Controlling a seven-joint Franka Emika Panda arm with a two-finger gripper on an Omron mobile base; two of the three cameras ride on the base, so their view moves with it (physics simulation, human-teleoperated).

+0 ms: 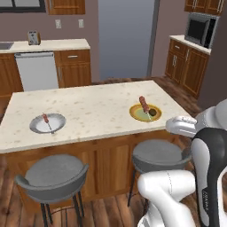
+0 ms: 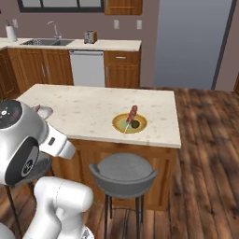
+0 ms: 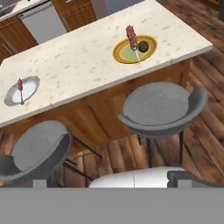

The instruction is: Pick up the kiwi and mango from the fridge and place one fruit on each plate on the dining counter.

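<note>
The kiwi, small and dark brown, lies on the yellow green-centred plate beside a meat skewer. That plate sits near the right end of the dining counter. A pale grey plate with its own skewer sits at the left end and carries no fruit. My gripper is held back from the counter, above the stools, open with nothing in it. The mango and the fridge are out of view.
Two grey round stools stand against the counter's near side. Behind it runs a wall counter with a toaster, a white dishwasher and a sink. A microwave sits at the right.
</note>
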